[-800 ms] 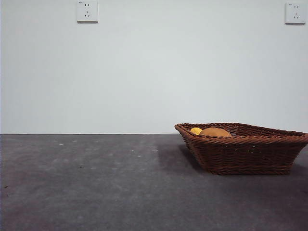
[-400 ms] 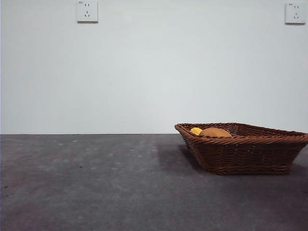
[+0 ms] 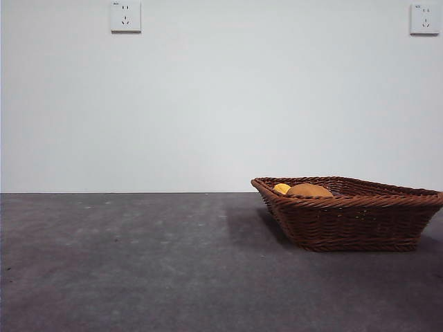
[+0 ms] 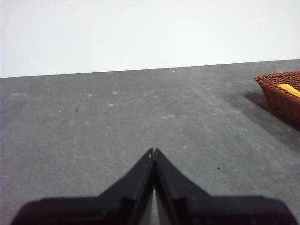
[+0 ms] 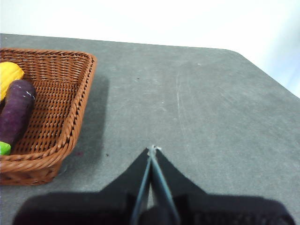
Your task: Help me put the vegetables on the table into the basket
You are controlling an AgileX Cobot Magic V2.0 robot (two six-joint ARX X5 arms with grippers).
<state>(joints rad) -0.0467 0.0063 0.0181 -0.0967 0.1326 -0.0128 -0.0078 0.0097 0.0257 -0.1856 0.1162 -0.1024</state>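
The brown wicker basket [image 3: 353, 214] stands on the dark grey table [image 3: 138, 263] at the right. The yellow corn [image 3: 281, 187] and the brown potato [image 3: 309, 189] lie inside it. In the right wrist view the basket [image 5: 70, 112] holds the purple eggplant [image 5: 16, 112] with its green cap and the corn [image 5: 8, 75]; the potato is out of that view. My right gripper [image 5: 152, 149] is shut and empty, beside the basket. My left gripper [image 4: 153, 151] is shut and empty over bare table, far from the basket [image 4: 281, 93], where the corn [image 4: 289, 88] shows.
A white wall with two sockets [image 3: 125, 16] stands behind the table. The table's far corner and edge [image 5: 243, 54] show in the right wrist view.
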